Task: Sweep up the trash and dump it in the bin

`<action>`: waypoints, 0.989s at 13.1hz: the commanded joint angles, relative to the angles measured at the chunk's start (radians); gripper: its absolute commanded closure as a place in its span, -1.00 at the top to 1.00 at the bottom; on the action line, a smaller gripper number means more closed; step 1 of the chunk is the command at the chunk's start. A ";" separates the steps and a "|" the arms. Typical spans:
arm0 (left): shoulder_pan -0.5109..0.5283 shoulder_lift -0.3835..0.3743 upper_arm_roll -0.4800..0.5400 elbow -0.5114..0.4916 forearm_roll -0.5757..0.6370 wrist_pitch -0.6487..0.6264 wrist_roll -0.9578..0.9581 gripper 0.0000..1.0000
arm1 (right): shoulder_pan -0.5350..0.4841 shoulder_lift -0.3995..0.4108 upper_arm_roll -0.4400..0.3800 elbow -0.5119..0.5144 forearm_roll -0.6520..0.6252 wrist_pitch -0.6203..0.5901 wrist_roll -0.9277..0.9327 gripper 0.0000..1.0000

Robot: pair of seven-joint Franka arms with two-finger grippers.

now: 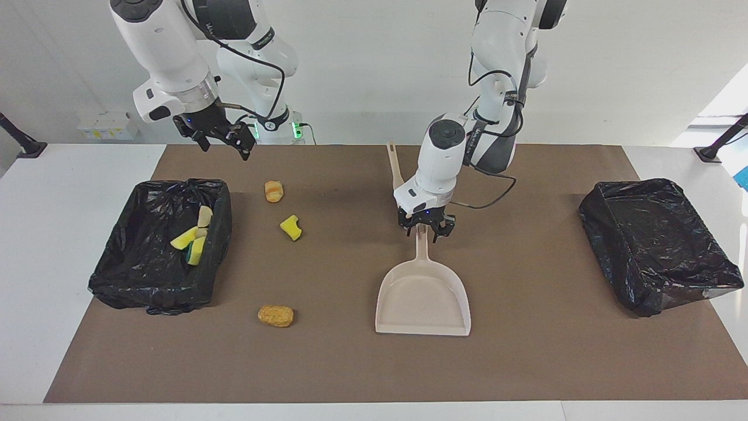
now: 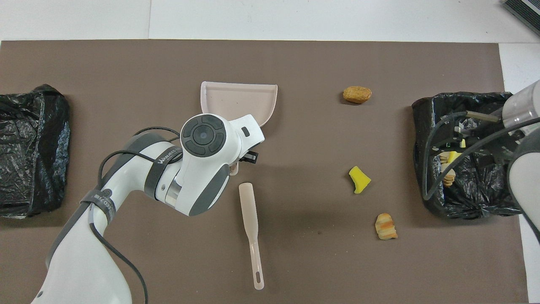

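1. Right gripper hangs spread wide over the bin.
2. Loose trash – bread lump, yellow sponge, brown lump – lies beside it.
3. Left gripper straddles the dustpan handle, which points toward the robots; grip uncertain.
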State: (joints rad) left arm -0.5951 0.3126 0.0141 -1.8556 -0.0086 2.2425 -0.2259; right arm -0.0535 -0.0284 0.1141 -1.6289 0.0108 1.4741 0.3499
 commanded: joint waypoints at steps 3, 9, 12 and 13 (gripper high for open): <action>-0.009 -0.038 0.009 -0.037 -0.017 0.002 -0.012 -0.86 | -0.019 -0.016 0.007 -0.012 -0.015 0.006 -0.083 1.00; 0.000 -0.041 0.010 -0.021 -0.019 -0.021 -0.003 -1.00 | -0.012 -0.028 0.007 -0.046 -0.017 0.081 -0.146 1.00; 0.009 -0.056 0.020 0.016 -0.017 -0.076 0.010 -1.00 | -0.002 -0.047 0.010 -0.083 -0.017 0.081 -0.137 1.00; 0.024 -0.056 0.020 0.028 -0.017 -0.089 0.032 -1.00 | 0.013 -0.066 0.016 -0.115 -0.017 0.086 -0.128 1.00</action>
State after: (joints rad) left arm -0.5897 0.2804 0.0271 -1.8434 -0.0151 2.1966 -0.2297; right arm -0.0540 -0.0341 0.1200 -1.6562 0.0086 1.5310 0.2333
